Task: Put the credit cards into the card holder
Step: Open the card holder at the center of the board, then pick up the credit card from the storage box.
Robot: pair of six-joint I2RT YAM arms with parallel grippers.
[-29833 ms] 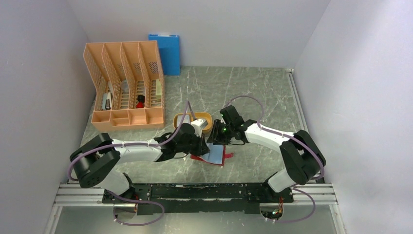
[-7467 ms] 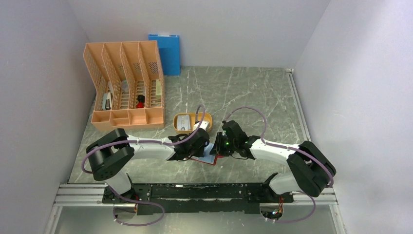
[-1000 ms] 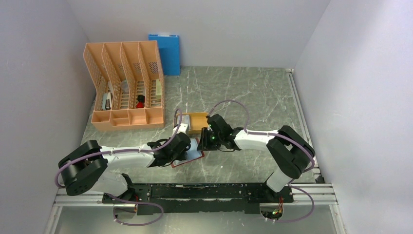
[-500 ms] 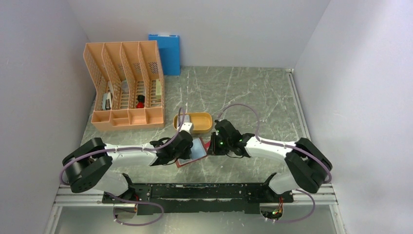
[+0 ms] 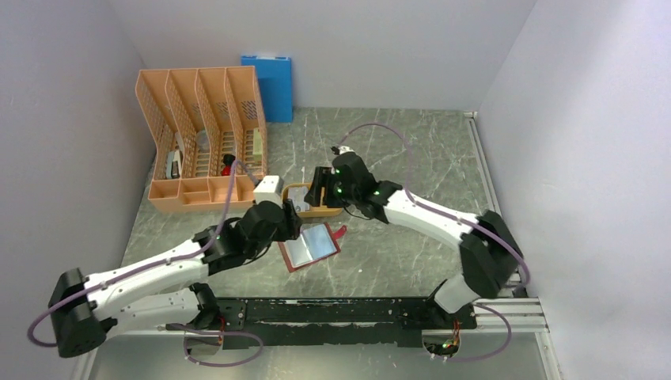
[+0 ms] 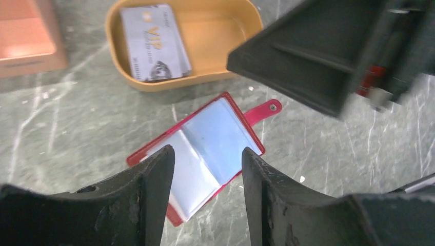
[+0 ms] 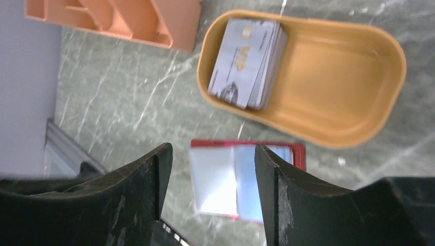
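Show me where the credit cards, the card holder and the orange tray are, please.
credit cards (image 7: 246,61): right wrist view, face of the top card in the stack.
card holder (image 6: 218,141): left wrist view, its right-hand pale blue pocket.
orange tray (image 7: 333,77): right wrist view, its bare floor.

You have lifted both arms off the card holder (image 5: 310,246), which now lies spread open and uncovered on the bench (image 5: 396,150), left of where it started. Your left end effector (image 6: 205,166) has drawn back, jaws apart and empty. Your right end effector (image 7: 213,164) now hangs above the orange tray (image 7: 338,82), also empty.
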